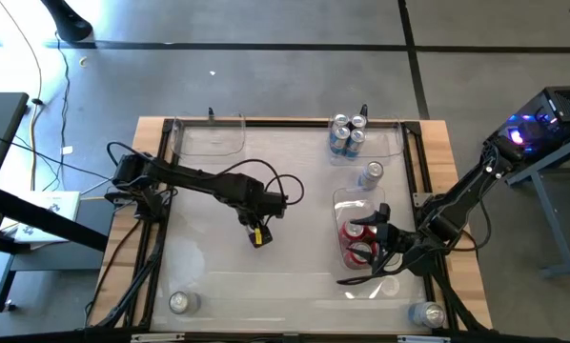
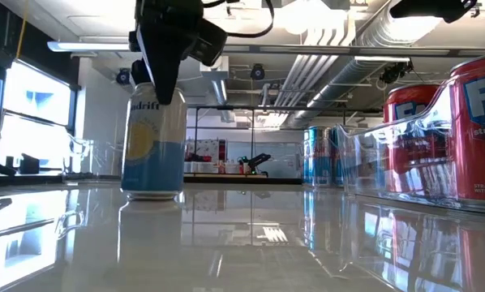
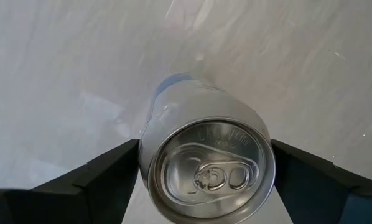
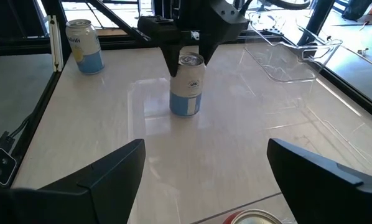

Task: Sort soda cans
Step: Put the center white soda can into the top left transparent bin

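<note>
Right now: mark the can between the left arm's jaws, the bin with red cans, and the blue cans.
silver-and-blue can [image 3: 211,171], left wrist view, silver top.
bin of red cans [image 1: 347,197], high view, bare far rim.
blue cans [image 1: 347,134], high view, silver tops.

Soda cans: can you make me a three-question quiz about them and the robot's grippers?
1. The can at the left gripper stands: A in a bin, B on the bare table, C on another can.
2. The cans in the bin by the right gripper are: A red, B green, C yellow.
3. The right gripper is: A open and empty, B shut on a can, C shut on a bin.
Answers: B, bare tabletop surrounds it; A, red bodies show through the clear wall; A, nothing sits between its spread fingers.
</note>
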You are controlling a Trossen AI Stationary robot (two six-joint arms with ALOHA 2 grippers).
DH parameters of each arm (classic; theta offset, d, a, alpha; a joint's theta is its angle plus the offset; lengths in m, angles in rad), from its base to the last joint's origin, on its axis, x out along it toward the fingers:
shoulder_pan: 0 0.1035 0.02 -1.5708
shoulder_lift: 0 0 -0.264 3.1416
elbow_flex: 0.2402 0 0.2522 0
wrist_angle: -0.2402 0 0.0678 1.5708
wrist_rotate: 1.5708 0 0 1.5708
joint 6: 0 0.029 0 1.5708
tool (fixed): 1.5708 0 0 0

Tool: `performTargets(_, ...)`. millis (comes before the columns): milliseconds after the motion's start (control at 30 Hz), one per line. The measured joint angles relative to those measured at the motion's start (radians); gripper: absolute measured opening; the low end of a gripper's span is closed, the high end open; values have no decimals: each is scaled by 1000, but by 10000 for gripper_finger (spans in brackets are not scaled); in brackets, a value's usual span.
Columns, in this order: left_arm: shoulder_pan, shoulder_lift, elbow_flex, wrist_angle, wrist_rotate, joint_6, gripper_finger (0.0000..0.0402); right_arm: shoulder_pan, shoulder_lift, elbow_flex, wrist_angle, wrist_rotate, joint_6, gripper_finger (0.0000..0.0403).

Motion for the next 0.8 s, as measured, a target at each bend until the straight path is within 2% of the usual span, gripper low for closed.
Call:
performTargets(400, 5, 2, 4, 1, -3, -21, 367, 0, 0, 0, 0, 0, -1, 333)
performTargets(700, 5, 2, 101, 0, -135, -27, 372, 0, 0, 0, 0, 0, -1, 333)
performTargets(800, -5, 2, 135, -31, -148, 37, 372, 0, 0, 0, 0, 0, -1, 333)
